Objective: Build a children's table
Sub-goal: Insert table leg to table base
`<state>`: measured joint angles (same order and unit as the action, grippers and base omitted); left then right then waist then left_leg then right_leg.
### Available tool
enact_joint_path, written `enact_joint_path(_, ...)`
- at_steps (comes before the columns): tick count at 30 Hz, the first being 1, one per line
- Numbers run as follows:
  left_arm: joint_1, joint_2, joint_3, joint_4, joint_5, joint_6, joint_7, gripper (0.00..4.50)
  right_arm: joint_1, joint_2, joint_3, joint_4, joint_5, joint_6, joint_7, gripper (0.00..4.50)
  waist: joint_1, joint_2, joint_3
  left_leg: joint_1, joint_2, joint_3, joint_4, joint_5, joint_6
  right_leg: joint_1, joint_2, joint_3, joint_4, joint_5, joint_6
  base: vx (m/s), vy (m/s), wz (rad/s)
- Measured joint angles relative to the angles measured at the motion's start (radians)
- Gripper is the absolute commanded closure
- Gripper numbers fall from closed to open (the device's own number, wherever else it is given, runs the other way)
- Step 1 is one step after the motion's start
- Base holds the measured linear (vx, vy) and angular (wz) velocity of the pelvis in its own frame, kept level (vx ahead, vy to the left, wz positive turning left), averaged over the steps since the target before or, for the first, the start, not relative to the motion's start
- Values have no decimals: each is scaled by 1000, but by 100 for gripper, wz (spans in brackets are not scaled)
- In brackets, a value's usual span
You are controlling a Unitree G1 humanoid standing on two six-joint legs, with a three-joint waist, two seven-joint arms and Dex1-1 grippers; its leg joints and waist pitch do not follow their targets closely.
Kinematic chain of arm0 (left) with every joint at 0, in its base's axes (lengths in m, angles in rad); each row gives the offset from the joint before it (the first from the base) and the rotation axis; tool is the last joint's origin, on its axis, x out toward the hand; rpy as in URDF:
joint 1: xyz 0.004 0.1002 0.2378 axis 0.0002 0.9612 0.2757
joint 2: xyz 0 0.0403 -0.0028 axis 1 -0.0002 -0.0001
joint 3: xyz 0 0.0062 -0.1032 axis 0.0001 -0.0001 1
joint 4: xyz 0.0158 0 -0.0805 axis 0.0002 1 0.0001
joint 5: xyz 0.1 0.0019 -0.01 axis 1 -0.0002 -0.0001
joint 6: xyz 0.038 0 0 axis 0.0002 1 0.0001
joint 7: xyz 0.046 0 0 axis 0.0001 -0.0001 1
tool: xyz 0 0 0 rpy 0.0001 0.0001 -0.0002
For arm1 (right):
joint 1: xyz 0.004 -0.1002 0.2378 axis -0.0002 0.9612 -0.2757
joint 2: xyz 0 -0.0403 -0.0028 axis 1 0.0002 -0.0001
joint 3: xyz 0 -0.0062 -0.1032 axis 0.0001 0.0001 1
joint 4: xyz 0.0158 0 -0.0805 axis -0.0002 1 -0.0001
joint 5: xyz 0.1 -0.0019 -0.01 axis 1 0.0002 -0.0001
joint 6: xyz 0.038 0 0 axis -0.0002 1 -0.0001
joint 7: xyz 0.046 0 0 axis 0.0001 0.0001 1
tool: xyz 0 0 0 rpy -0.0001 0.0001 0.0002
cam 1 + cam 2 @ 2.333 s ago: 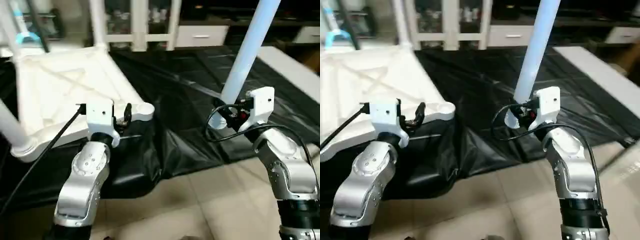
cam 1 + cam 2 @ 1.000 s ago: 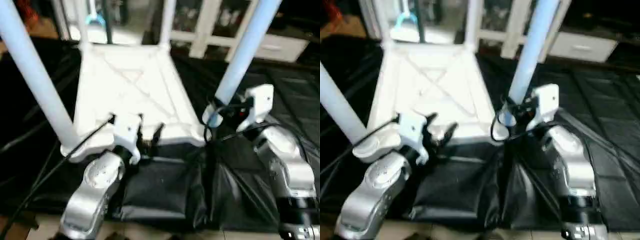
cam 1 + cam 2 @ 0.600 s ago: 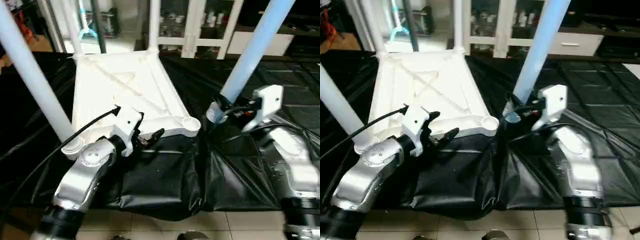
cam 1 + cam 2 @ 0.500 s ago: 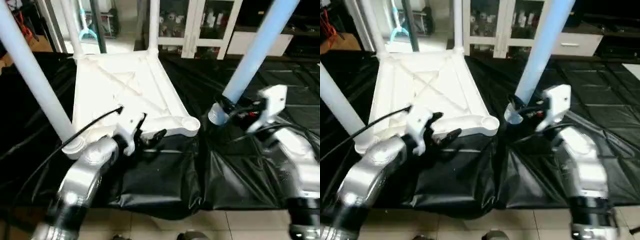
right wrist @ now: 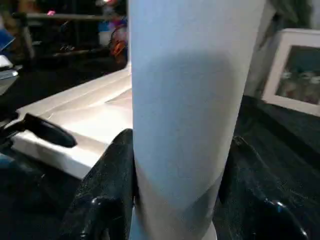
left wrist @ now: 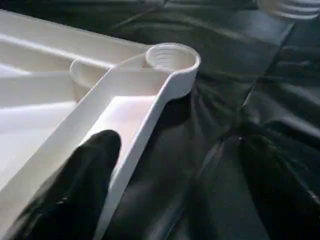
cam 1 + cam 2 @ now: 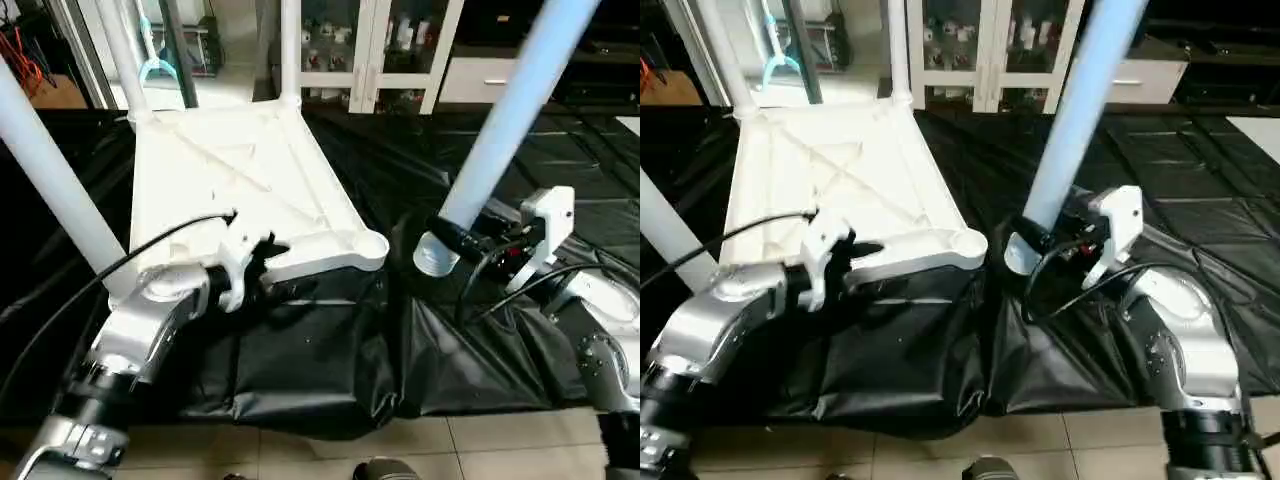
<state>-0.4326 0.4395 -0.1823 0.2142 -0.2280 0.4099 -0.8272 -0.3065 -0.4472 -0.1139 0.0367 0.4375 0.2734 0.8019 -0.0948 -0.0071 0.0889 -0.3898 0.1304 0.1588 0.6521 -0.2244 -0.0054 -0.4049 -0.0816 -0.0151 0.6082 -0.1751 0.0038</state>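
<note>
Head stereo downward; close wrist views

White table top [image 7: 230, 190], underside showing raised diagonal ribs. Legs white: held leg [image 7: 505, 120] has a pale blue cast, near-left leg [image 7: 50, 180] likewise. Black glossy creased sheet [image 7: 330, 350] beneath. Forearms silver; gripper fingers [image 5: 107, 195] black. Floor tiles [image 7: 300, 455] beige. Far cabinet [image 7: 370, 50] white-framed.

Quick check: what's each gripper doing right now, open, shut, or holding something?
Left gripper: open, fingers straddling the near rim of the tabletop, not clamped.
Right gripper: shut on the leg, near its lower end.
</note>
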Motion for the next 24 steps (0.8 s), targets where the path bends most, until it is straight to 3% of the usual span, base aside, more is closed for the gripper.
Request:
enact_joint_path(2, -11, 7, -1, 35, 30, -19, 4, 30, -19, -1, 5, 4, 0, 0, 13, 264, -2, -3, 0, 0, 0, 2, 0, 0, 0, 0, -1, 0, 0, 0, 0, 0, 0, 0)
enact_joint_path(3, -15, 17, -2, 51, 42, -28, 5, 66, -22, -2, 5, 4, 0, 0, 14, 264, -1, -7, 0, 0, 1, 4, 0, 0, 0, 0, -2, 0, 0, 0, 0, 0, 0, 0)
enact_joint_path(7, -18, 28, -4, 96, 68, -45, 15, 85, -38, -3, 5, 11, 0, 1, 15, 264, 4, -12, 1, 0, 3, 13, -1, 2, 3, -1, -5, 0, 0, 5, -8, 27, 7, 0)
enact_joint_path(10, -31, 25, -20, 107, 69, -56, -9, 109, -44, -4, 6, 14, 0, 0, 15, 264, 16, -15, 3, 0, 3, 19, -4, 3, 10, -2, -9, 0, -1, 8, -12, 58, 17, 3)
enact_joint_path(12, -36, 24, -26, 105, 65, -58, -32, 118, -45, -3, 13, 14, 0, 0, 17, 264, 26, -16, 4, -1, 3, 21, -8, 5, 16, -3, -9, 0, -4, 8, -12, 56, 11, 2)
enact_joint_path(13, -38, 24, -30, 105, 65, -60, -41, 152, -45, -3, 15, 14, 0, 0, 18, 264, 30, -16, 4, -1, 3, 22, -10, 5, 16, -3, -9, 0, -6, 8, -12, 0, 0, 0)
enact_joint_path(15, -44, 24, -33, 105, 66, -63, -65, 155, -45, -4, 16, 14, -1, 0, 20, 264, 35, -16, 4, -1, 3, 23, -12, 5, 16, -3, -9, 0, -7, 8, -12, 0, 0, 0)
enact_joint_path(18, -55, 25, -38, 108, 69, -71, -91, 165, -45, -4, 16, 14, -5, 0, 24, 264, 39, -15, 4, -1, 3, 23, -13, 5, 16, -3, -9, 0, -8, 8, -12, 0, 0, 0)
enact_joint_path(19, -62, 25, -43, 108, 70, -74, -100, 197, -45, -5, 16, 14, -8, 0, 25, 264, 39, -15, 5, -1, 3, 23, -13, 5, 16, -3, -9, 0, -8, 8, -12, 0, 0, 0)
enact_joint_path(23, -75, 32, -71, 108, 83, -82, -124, 204, -45, -5, 16, 14, -8, 0, 25, 264, 39, -15, 5, -1, 3, 24, -13, 4, 14, -3, -9, 0, -9, 8, -12, 0, 0, 0)
enact_joint_path(24, -75, 38, -83, 108, 99, -82, -126, 233, -45, -6, 16, 14, -8, -1, 24, 264, 39, -14, 5, -1, 3, 24, -14, 4, 13, -4, -9, 0, -9, 8, -12, 0, 0, 0)
